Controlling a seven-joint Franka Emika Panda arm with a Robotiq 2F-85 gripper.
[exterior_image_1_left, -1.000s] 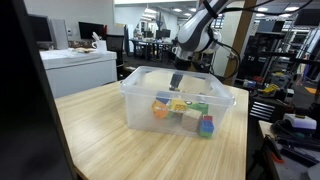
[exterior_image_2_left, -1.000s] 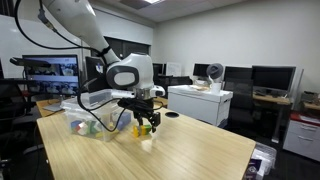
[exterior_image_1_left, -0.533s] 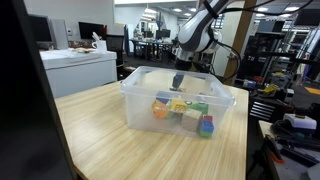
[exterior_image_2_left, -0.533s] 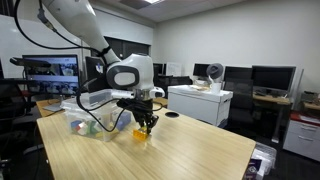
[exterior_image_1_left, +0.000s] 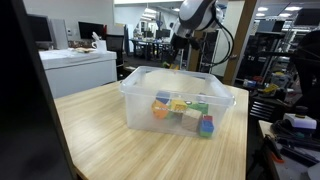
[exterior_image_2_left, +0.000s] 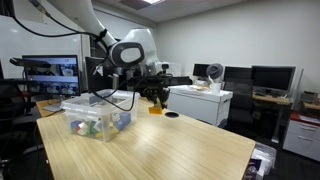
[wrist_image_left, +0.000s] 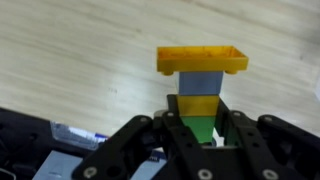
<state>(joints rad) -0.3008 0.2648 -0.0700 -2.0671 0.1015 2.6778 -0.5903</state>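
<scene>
In the wrist view I had the gripper (wrist_image_left: 197, 126) at the bottom middle of the frame, its two fingers (wrist_image_left: 172, 132) pinching the lower end of a block stack (wrist_image_left: 201, 84). The stack stood upright from the jaws: green lowest, a yellow block above it, then a grey-blue one, with a wide yellow plate across the top. Behind it ran the pale wooden table (wrist_image_left: 70, 50), filling the upper part of the frame.

In an exterior view the gripper (exterior_image_2_left: 153, 98) hung in the air near the centre of the frame, above the far edge of the table (exterior_image_2_left: 150, 150), and the block stack (exterior_image_2_left: 155, 108) showed as a small yellow patch under it, clear of the tabletop. The clear bin (exterior_image_2_left: 100, 101) sat on the table at centre left, just to the left of the gripper, with loose coloured blocks (exterior_image_2_left: 90, 124) inside.

In an exterior view from across the table the clear bin (exterior_image_1_left: 140, 105) stood in the centre and the coloured blocks (exterior_image_1_left: 182, 107) lay on its floor. The arm (exterior_image_1_left: 195, 15) was at the top of the frame behind the bin; I could not make out the fingers there.
</scene>
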